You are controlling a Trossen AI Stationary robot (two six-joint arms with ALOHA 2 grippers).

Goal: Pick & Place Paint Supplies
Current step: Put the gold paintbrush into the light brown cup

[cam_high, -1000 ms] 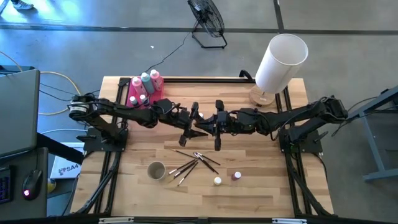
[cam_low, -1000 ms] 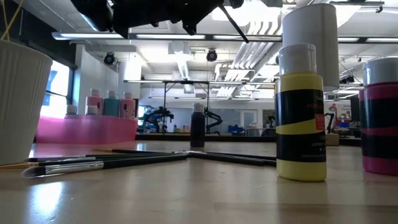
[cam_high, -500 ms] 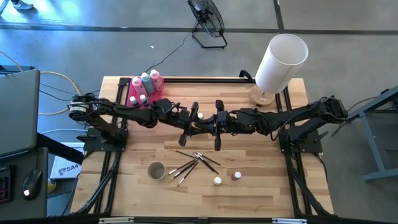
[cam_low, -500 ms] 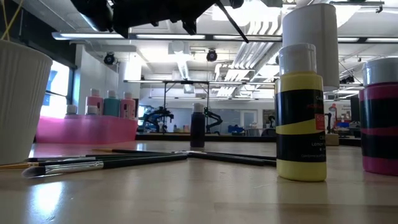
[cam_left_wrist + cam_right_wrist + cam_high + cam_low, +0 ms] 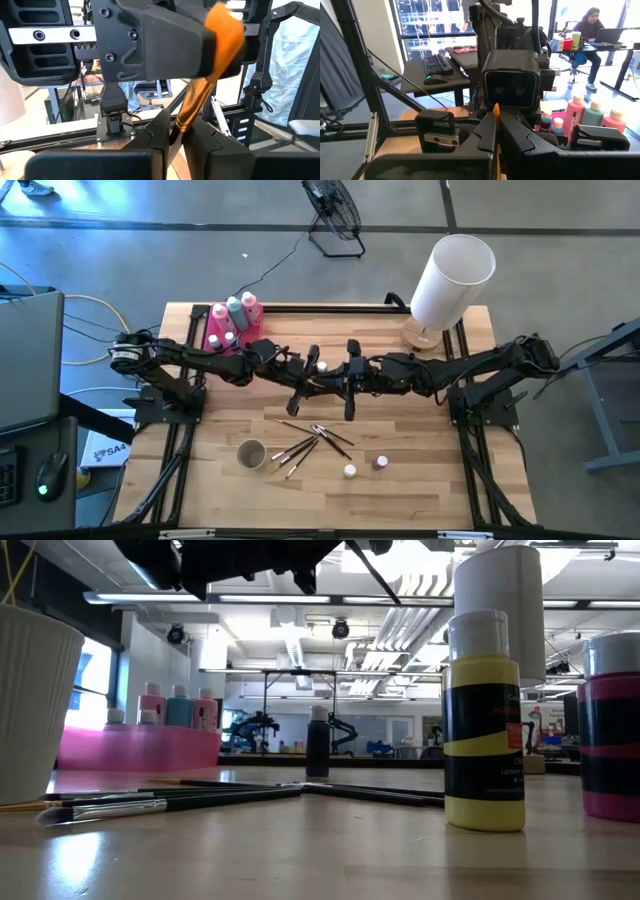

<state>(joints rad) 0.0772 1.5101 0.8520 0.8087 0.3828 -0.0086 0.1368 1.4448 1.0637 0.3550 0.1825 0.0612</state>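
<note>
Both arms meet in mid-air over the table's middle. My left gripper [image 5: 318, 380] and my right gripper [image 5: 338, 380] face each other, each shut on one thin brush with an orange part [image 5: 200, 95]. A dark length of that brush [image 5: 375, 575] slants below the grippers in the low view. Several other brushes [image 5: 310, 442] lie flat on the wood. Two tiny pots [image 5: 349, 471] [image 5: 381, 463] stand near the front. A dark pot with a white cap [image 5: 322, 366] stands below the grippers. Three squeeze bottles [image 5: 235, 308] stand in the pink tray [image 5: 215, 330]. My left gripper pinches the narrow orange part of the brush [image 5: 182, 122] between its two fingers, coming level from the table's left. The brush is lifted clear of the table and runs on toward the right gripper. My right gripper pinches the brush between its two fingers, with an orange tip [image 5: 496, 111] showing between them. It comes level from the table's right. The brush is clear of the table.
A white ribbed cup [image 5: 251, 453] stands at the near left beside the loose brushes. A big white cylinder [image 5: 452, 280] stands at the far right corner. Bare wood lies along the near edge and on the right side.
My left gripper's fingers have closed in on the brush that my right gripper holds. Both arms have stayed where they were, and the brush has stayed in the air.
</note>
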